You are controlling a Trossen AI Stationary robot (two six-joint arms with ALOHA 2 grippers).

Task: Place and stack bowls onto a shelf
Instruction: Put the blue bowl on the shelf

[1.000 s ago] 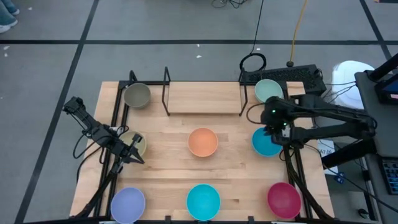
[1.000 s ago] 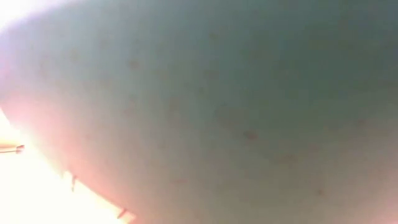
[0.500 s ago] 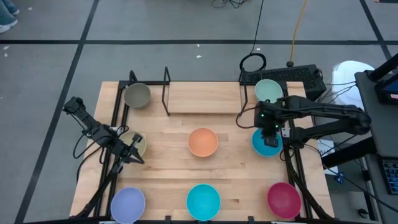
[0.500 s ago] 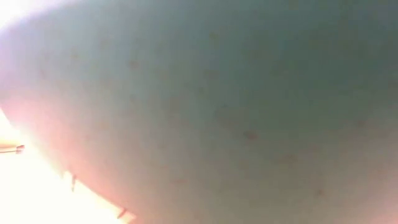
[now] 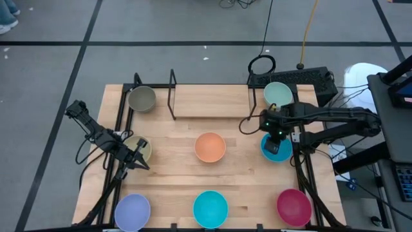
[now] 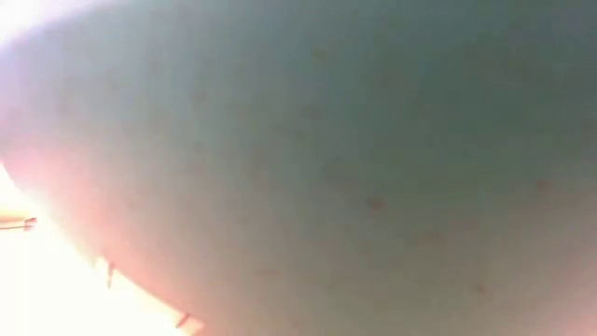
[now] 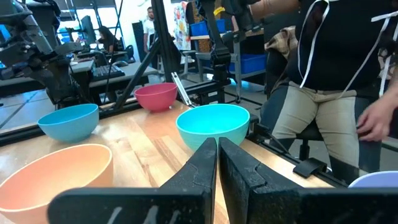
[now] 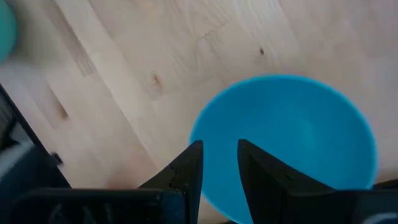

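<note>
Eight bowls sit on the wooden table: grey-olive (image 5: pixel 141 98), mint (image 5: pixel 278 93), orange (image 5: pixel 210 147), blue (image 5: pixel 278 149), beige (image 5: pixel 137 147), lavender (image 5: pixel 132 211), cyan (image 5: pixel 210 208) and magenta (image 5: pixel 294 205). The shelf (image 5: pixel 211 102), black rods around a light board, stands at the far middle with nothing on it. My right gripper (image 8: pixel 221 163) is open and points down above the blue bowl's (image 8: pixel 292 143) left rim, one finger over the inside and one at the edge. My left gripper (image 7: pixel 217 152) is shut and level over the beige bowl at the table's left.
Black frame rails (image 5: pixel 302 174) run along the table's left and right sides. A person (image 7: pixel 336 81) sits beyond the table's near edge. A bowl wall (image 6: pixel 326 168) right at the lens fills the low view.
My right gripper has moved a little toward the table's left edge and down over the blue bowl, and it has rolled about its own axis. Its fingers kept the same gap. No bowl has moved.
</note>
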